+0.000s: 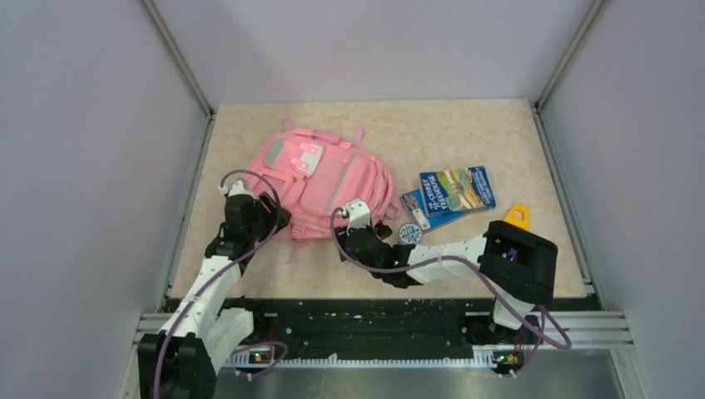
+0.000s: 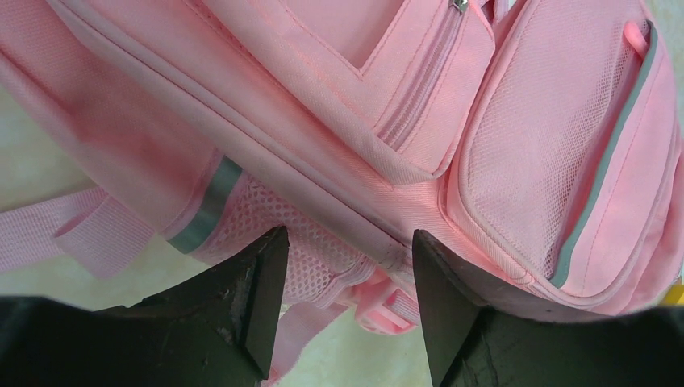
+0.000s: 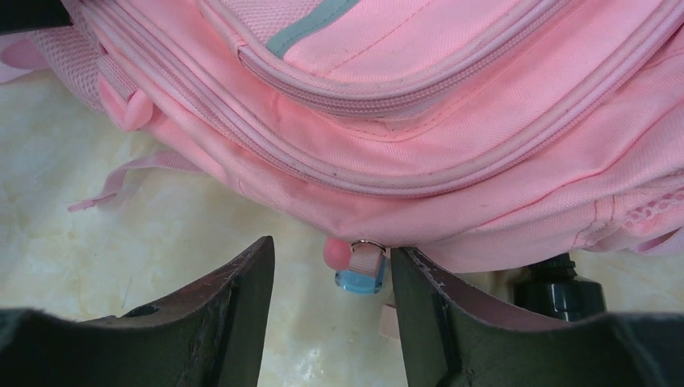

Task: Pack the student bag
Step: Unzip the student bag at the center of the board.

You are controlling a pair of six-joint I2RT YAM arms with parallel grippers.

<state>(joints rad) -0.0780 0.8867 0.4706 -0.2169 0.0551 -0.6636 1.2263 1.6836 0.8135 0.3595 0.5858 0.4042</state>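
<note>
Left gripper (image 2: 345, 242) of mine sits at the near left corner of the student bag (image 1: 332, 179), its jaws apart and astride the bag's edge. Between them lies the mesh side pocket (image 2: 323, 250) with its piping, and the cloth reaches from one fingertip across to the other. I am not pinching that corner, only straddling it. A grey trim stripe (image 2: 206, 205) runs just beyond my one finger, and a loose pink strap (image 2: 56, 230) trails on the table beside it.

My right gripper (image 3: 331, 250) is low at the bag's near right edge, released, with bare table showing through the gap. A pink zip puller with a clear blue end (image 3: 360, 270) hangs from the bag's seam inside that gap, close to one finger and clear of the other. A black object (image 3: 560, 290) peeks from under the bag beside it; I cannot make out what it is.

From above, the student bag lies flat on the table (image 1: 465, 133), left of the middle, front pockets up. Two books (image 1: 456, 189) overlap to its right, near but apart from it. A small round blue-and-white disc (image 1: 410, 233) lies by my right arm, and a yellow piece (image 1: 517, 216) shows further right.
</note>
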